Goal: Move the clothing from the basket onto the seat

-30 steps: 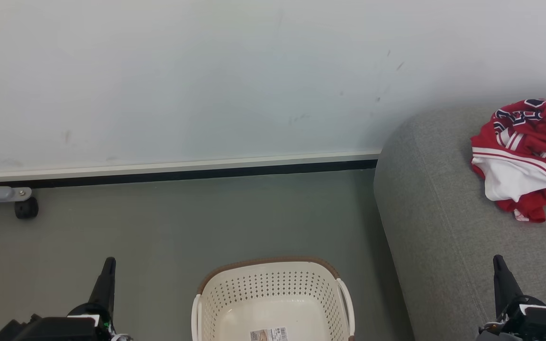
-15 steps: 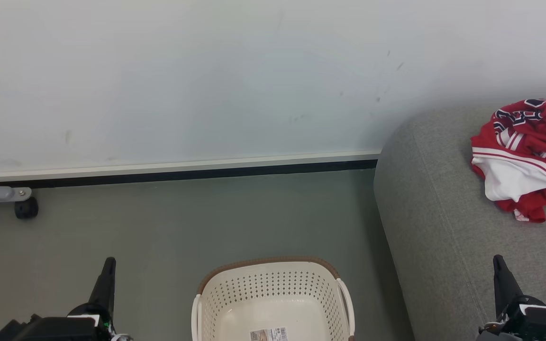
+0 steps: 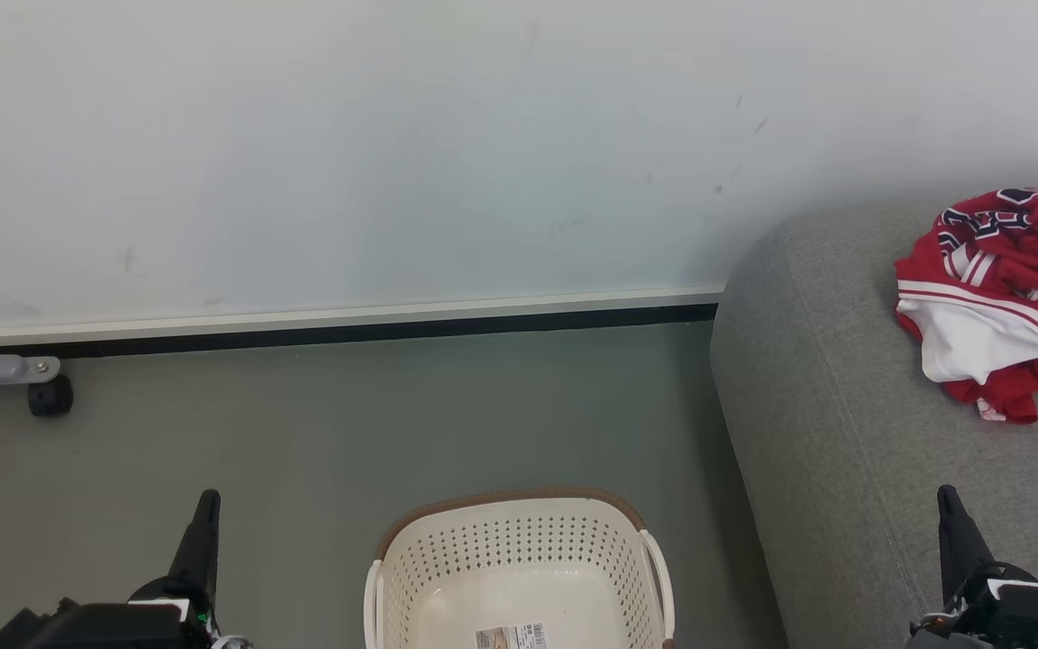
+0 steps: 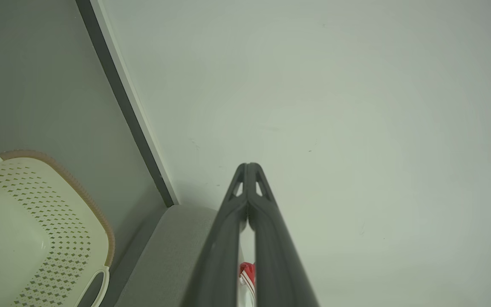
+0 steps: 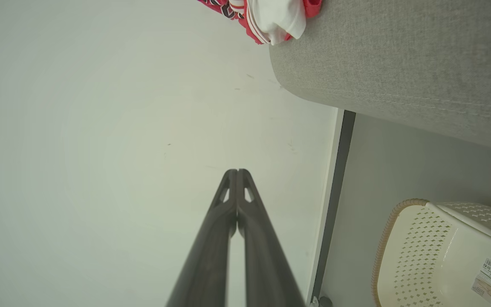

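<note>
Nothing moved over the last second. Clothing point(image 3: 997, 297) lies bunched on seat point(image 3: 843, 433); basket point(image 3: 519, 541) holds just a label point(image 3: 510, 636). Left gripper point(image 3: 208, 498) and right gripper point(image 3: 945, 496) pressed together, empty. Task doesn't look done.

Light: bright, even, diffuse; source not seen; no glare.
Shadows: one soft band on the floor point(image 3: 348, 433) beside the sofa point(image 3: 843, 433).
Head view: sharp throughout; wall point(image 3: 393, 162) faintly washed out at upper left.
Wrist views: wall greenish, dimming toward the corners; wide-angle stretch at the edges; left tool point(image 4: 247, 170) slightly soft near the bottom edge.
</note>
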